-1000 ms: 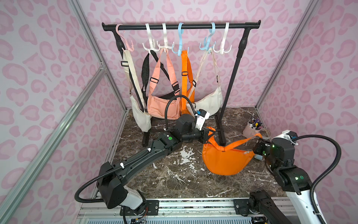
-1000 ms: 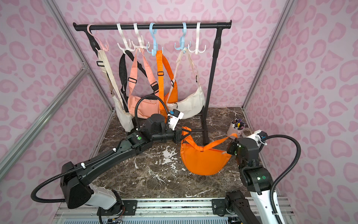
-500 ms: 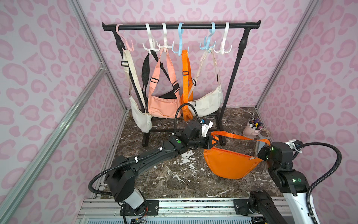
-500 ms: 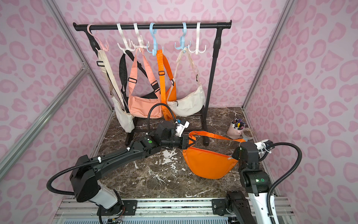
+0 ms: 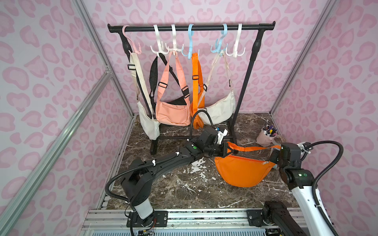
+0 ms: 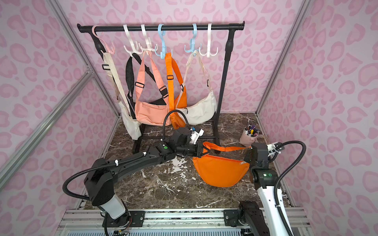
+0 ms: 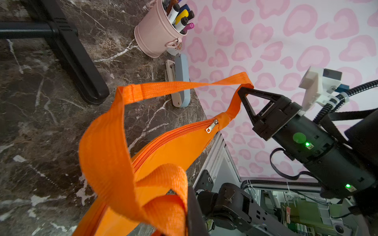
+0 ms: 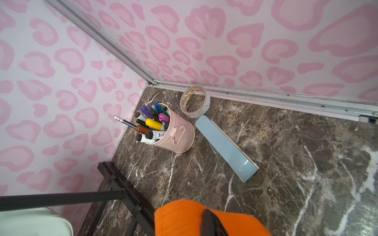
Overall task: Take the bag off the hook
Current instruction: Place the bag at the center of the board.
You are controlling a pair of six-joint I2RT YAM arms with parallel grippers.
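Clearly wrist-side: right pincer (image 7: 243,90) on strap (image 7: 163,90)

The orange fabric sling bag (image 5: 243,173) is plain, the marble counter (image 5: 184,190) dark brown with white veins, the walls (image 5: 327,81) pale lilac with pink leopard-like blotches, the metal clothes rack (image 5: 206,27) black, one hanging fabric bag (image 5: 171,112) salmon-pink, the crescent-shaped hanging bag (image 5: 221,110) cream, the small metal bucket (image 5: 263,139) pink.
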